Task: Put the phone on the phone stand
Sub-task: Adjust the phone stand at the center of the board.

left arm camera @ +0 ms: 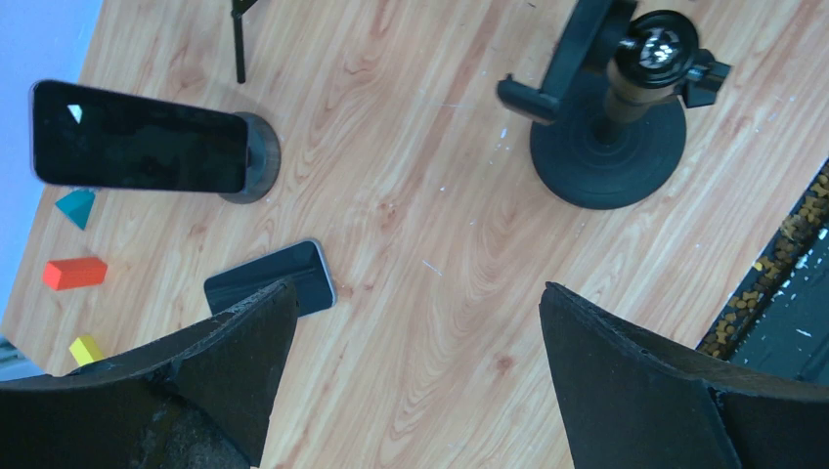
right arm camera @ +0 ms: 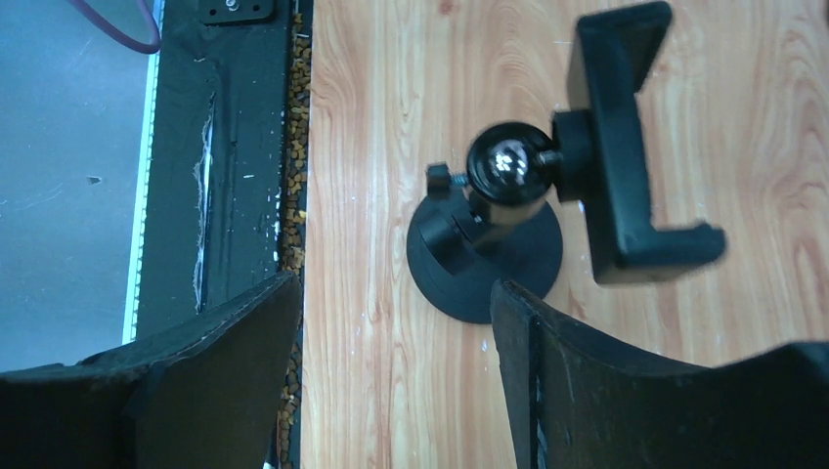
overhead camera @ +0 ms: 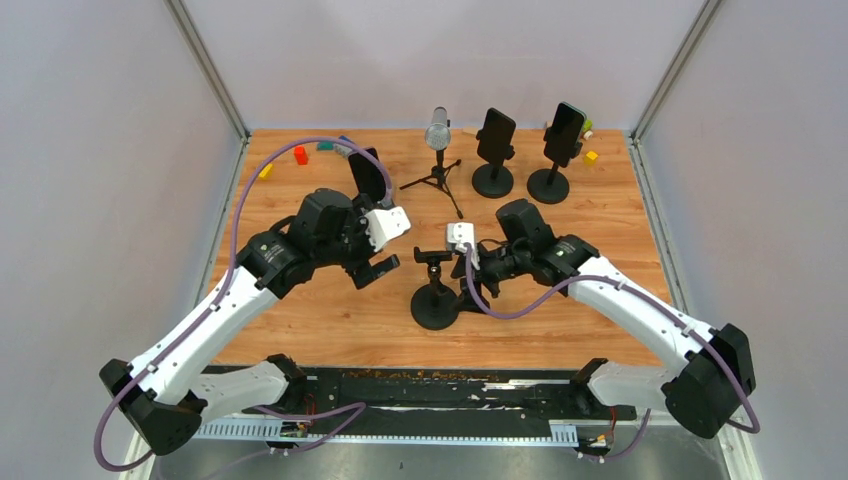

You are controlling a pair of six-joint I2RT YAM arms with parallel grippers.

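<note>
A dark phone point(left arm camera: 283, 276) lies flat on the wooden table in the left wrist view, its near end hidden behind my left finger; in the top view my left arm hides it. My left gripper point(left arm camera: 418, 288) is open and empty above the table just right of the phone; it also shows in the top view point(overhead camera: 375, 262). The empty black phone stand point(overhead camera: 435, 300) stands front centre, with a round base point(right arm camera: 484, 269), a ball joint and a clamp point(right arm camera: 626, 147). It also shows in the left wrist view point(left arm camera: 606, 156). My right gripper point(right arm camera: 394, 283) is open and empty beside the stand's base point(overhead camera: 472, 280).
A stand holding a phone point(left arm camera: 137, 137) is close behind the loose phone. Two more stands with phones point(overhead camera: 495, 150) point(overhead camera: 560, 145) and a microphone on a tripod point(overhead camera: 438, 135) are at the back. Small coloured blocks point(left arm camera: 74, 273) lie at the back left. A black rail point(right arm camera: 235, 147) runs along the front edge.
</note>
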